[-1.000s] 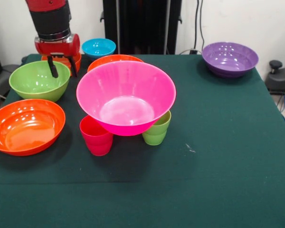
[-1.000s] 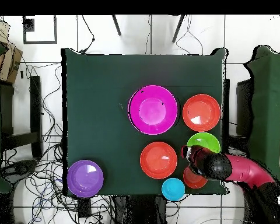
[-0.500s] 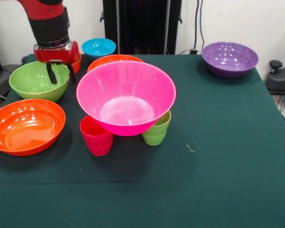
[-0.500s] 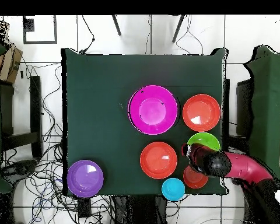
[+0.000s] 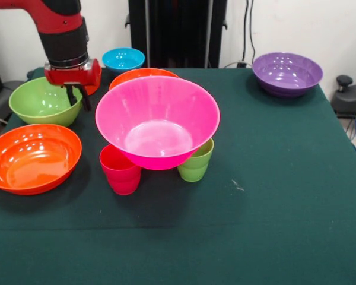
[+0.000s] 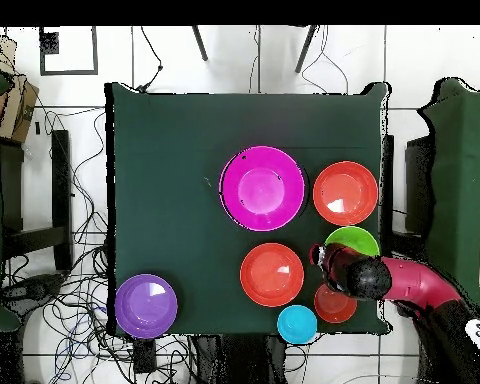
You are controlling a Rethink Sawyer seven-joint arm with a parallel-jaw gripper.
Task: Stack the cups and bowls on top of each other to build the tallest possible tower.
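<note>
**Pink bowl perched on cups; gripper at the green bowl's rim**

The large glossy pink plastic bowl point(image 5: 157, 122) sat on top of the magenta-red ridged tumbler point(image 5: 120, 170) and the light green tumbler point(image 5: 195, 162), near the middle of the dark green table point(image 5: 273, 196). A wide orange bowl point(image 5: 141, 76) lay just behind it, another wide orange bowl point(image 5: 32, 157) at the table's edge. The small blue bowl point(image 5: 123, 59) and the purple bowl point(image 5: 286, 73) stood well apart. The gripper point(image 5: 77, 96) hung at the medium green bowl point(image 5: 41, 101), its dark fingers straddling the rim and pinching it.
</note>
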